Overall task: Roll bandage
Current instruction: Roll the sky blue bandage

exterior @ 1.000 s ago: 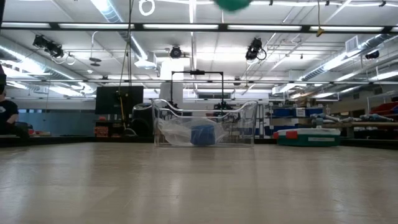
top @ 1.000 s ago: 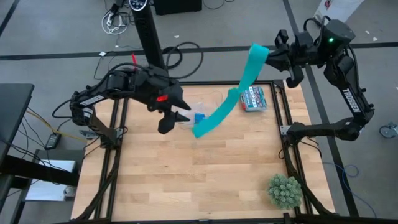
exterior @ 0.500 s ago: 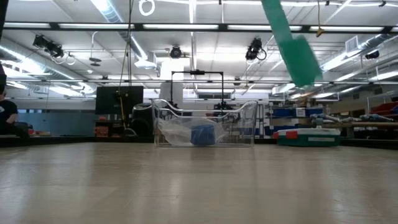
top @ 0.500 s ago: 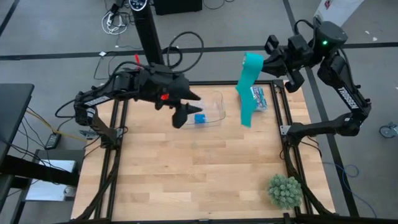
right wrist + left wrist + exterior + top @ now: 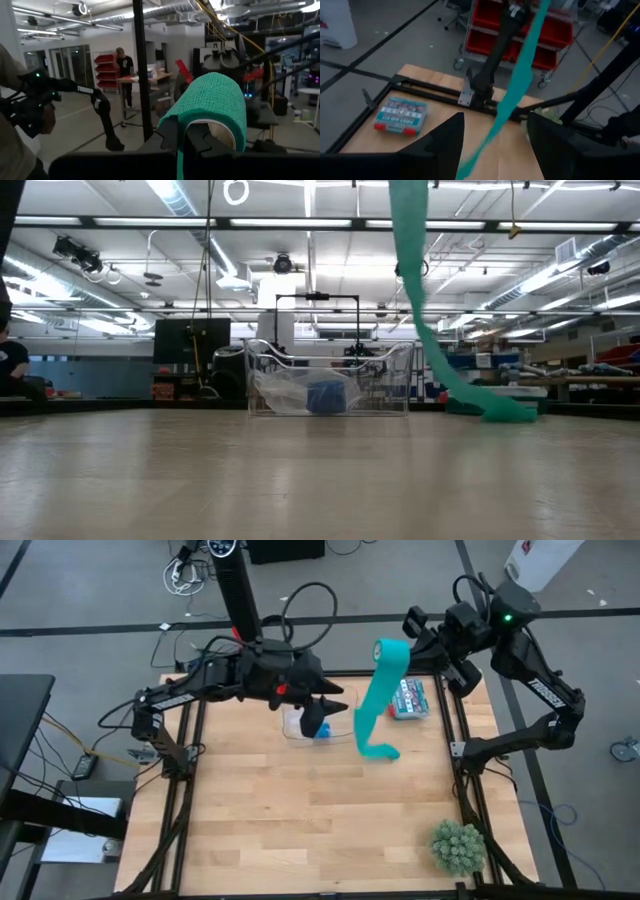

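My right gripper (image 5: 412, 640) upper right, clamping the bandage (image 5: 372, 705) aloft, ribbon trailing to table (image 5: 300, 820), left gripper (image 5: 318, 720) centre, fingers apart.

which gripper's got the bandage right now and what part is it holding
The right gripper holds the bandage by its rolled upper end; the loose tail hangs down to the table. The left gripper is open, holding nothing.

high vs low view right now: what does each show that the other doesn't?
High view only: both arms, the right gripper shut on the bandage's top end, the left gripper open over the clear container, the first aid kit, and the small plant.

Low view only: the room beyond, with ceiling lights.

Both: the teal bandage hanging down, its free end reaching the table, and the container holding a blue roll.
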`<state>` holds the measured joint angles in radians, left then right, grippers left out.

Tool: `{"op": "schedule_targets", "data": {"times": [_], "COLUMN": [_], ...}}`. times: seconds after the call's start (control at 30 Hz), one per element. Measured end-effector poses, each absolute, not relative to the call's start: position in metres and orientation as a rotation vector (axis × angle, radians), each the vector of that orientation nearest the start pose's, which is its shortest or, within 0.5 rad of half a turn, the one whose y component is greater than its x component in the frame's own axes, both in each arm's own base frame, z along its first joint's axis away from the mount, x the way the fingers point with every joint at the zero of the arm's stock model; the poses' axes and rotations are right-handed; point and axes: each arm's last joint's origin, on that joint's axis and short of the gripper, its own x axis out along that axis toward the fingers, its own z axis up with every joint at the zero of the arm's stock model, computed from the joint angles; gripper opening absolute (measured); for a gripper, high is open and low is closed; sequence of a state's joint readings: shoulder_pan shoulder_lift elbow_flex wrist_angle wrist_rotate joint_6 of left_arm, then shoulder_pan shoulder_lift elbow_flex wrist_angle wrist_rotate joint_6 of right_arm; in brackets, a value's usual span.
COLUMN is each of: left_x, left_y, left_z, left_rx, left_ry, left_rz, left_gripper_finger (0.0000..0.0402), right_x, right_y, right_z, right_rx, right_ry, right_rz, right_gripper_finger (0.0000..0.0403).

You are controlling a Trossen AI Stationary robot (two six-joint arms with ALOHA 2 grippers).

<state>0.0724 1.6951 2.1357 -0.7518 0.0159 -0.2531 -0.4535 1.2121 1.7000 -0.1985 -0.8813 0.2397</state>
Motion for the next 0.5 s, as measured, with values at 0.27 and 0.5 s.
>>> {"op": "schedule_targets", "data": {"times": [0.27, 0.5], "left_x": [0.351, 0.361], "left_y": [0.027, 0.027], "left_z": [0.506, 0.498], "left_rx": [-0.318, -0.333], "left_ry": [0.151, 0.172], "left_rz": [0.009, -0.038], "left_gripper_finger": [0.0224, 0.0224], "right_x": [0.199, 0.216], "right_y": [-0.059, -0.061], "right_z": [0.544, 0.538], "right_rx": [0.067, 0.076], "right_ry": [-0.198, -0.189], "right_rz": [0.484, 0.488], "right_gripper_finger": [0.0, 0.0]}}
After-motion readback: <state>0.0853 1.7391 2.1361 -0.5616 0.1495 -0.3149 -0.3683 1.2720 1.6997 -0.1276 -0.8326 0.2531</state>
